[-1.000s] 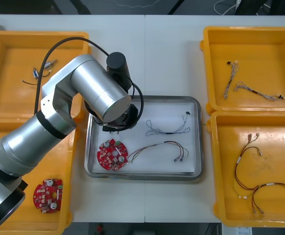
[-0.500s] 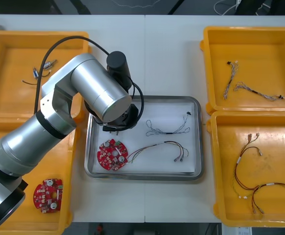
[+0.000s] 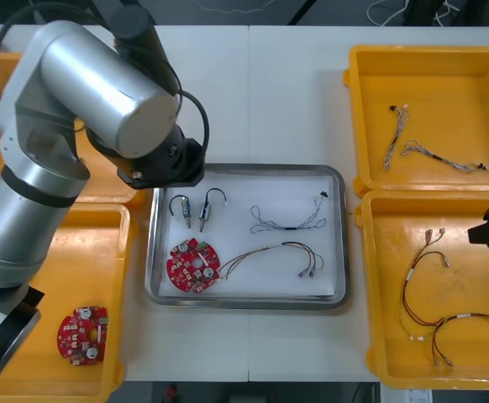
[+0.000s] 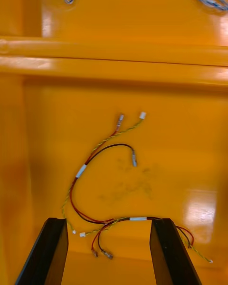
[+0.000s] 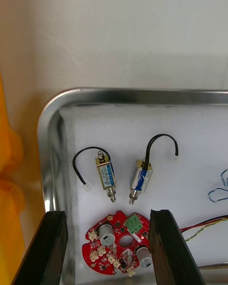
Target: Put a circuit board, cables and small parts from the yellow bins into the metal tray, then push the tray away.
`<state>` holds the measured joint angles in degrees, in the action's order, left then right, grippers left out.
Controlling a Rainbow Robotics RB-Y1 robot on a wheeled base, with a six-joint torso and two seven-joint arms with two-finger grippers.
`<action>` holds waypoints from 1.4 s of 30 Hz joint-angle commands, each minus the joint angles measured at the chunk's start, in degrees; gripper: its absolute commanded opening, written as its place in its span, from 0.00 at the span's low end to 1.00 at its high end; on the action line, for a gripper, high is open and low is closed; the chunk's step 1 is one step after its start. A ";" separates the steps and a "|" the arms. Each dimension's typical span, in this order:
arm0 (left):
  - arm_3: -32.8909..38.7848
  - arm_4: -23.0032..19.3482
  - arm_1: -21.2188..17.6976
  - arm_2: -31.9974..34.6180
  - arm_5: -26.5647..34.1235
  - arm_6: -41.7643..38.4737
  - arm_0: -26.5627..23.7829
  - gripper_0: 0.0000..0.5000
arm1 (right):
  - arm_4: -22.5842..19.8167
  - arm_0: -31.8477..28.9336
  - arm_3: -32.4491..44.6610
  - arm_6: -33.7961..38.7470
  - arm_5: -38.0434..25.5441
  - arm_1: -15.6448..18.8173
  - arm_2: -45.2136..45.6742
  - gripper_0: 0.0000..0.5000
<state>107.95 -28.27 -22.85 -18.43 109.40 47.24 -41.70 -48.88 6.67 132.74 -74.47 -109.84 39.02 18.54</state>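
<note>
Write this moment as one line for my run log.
left fingers: open, at tray's left end | tray: board, two small metal parts, two cables | right fingers: open over red-yellow cables in bin

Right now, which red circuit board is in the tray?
The circuit board beside the small metal parts; the other board lies in the near-left yellow bin.

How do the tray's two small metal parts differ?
The outer small metal part, by the tray wall, has a black lead curling toward that wall and a white tip. The inner small metal part has a lead arching the opposite way, also with a white tip. Both lie on the white lining beside the circuit board, near the open left hand.
</note>
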 commanded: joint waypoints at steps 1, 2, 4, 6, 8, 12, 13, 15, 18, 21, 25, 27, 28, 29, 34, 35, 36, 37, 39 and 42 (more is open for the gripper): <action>5.34 -2.93 -2.99 6.47 0.60 9.45 -1.80 1.00 | -2.18 5.11 1.64 0.38 -0.16 3.00 -6.85 1.00; 5.69 -3.19 -3.35 7.18 0.60 9.98 -1.63 1.00 | -2.79 5.63 1.64 0.38 -0.16 3.26 -7.46 1.00; 7.71 -4.51 -5.10 9.99 0.60 12.00 -0.40 1.00 | -5.43 8.09 1.64 0.29 -0.16 4.14 -8.87 1.00; 9.12 -5.92 -6.77 11.84 0.60 13.41 1.10 1.00 | -7.01 9.94 1.64 0.12 -0.16 4.31 -9.57 1.00; 10.43 -7.32 -8.44 13.51 0.60 14.90 2.94 1.00 | -8.42 11.52 1.64 0.12 -0.16 4.40 -10.63 1.00; 13.16 -9.78 -12.22 17.46 0.60 18.24 7.42 1.00 | -11.76 14.51 2.52 -0.23 -0.16 5.46 -13.00 1.00; 13.34 -10.22 -12.66 18.16 0.60 18.77 7.95 1.00 | -12.29 14.86 2.87 -0.32 -0.16 5.72 -13.35 1.00; 14.21 -11.63 -14.24 20.89 0.60 20.53 10.41 1.00 | -13.96 16.36 4.45 -0.23 -0.16 6.42 -14.76 1.00; 14.65 -13.21 -16.18 24.14 0.60 22.46 12.87 1.00 | -15.54 16.80 6.30 -0.32 -0.16 6.51 -15.02 1.00; 14.65 -15.14 -18.11 27.04 0.60 23.16 15.07 1.00 | -17.38 17.41 6.74 -0.50 -0.16 6.51 -15.64 1.00; 14.65 -17.87 -20.75 31.35 0.60 24.22 18.23 1.00 | -17.74 20.14 6.92 -1.11 -0.16 6.51 -19.94 1.00; 14.74 -18.31 -21.71 32.67 0.60 25.80 19.55 1.00 | -17.03 21.54 7.00 -1.38 -0.16 6.51 -22.32 1.00; 14.65 -18.40 -22.24 33.63 0.60 27.03 20.61 1.00 | -16.51 22.60 7.00 -1.46 -0.16 6.51 -24.25 1.00; 14.65 -18.40 -22.51 34.16 0.60 27.65 21.05 1.00 | -16.15 23.04 7.00 -1.55 -0.16 6.33 -25.22 1.00; 14.65 -18.75 -23.56 38.03 0.60 32.13 24.91 1.00 | -12.20 26.38 7.09 -2.78 -0.16 3.79 -34.09 1.00; 14.65 -18.75 -23.56 38.47 0.60 32.66 25.53 1.00 | -10.70 27.17 7.09 -3.22 -0.16 2.91 -35.68 1.00; 14.65 -18.84 -23.56 38.64 0.60 32.74 25.88 1.00 | -9.74 27.69 7.00 -3.40 -0.16 2.29 -36.73 1.00; 14.65 -18.84 -23.56 38.99 0.60 32.92 26.41 1.00 | -7.89 28.75 7.00 -3.93 -0.16 1.24 -38.75 1.00; 14.65 -18.84 -23.65 39.17 0.60 33.10 27.02 1.00 | -4.99 30.42 6.92 -4.45 -0.16 -0.08 -42.18 1.00; 14.65 -18.92 -24.00 39.35 0.60 33.10 28.34 1.00 | -1.12 32.79 6.12 -4.98 -0.16 -2.45 -48.77 1.00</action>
<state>120.68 -46.60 -44.05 19.29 109.66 80.50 -15.24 -52.32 35.33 137.98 -76.41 -109.85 39.42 -24.30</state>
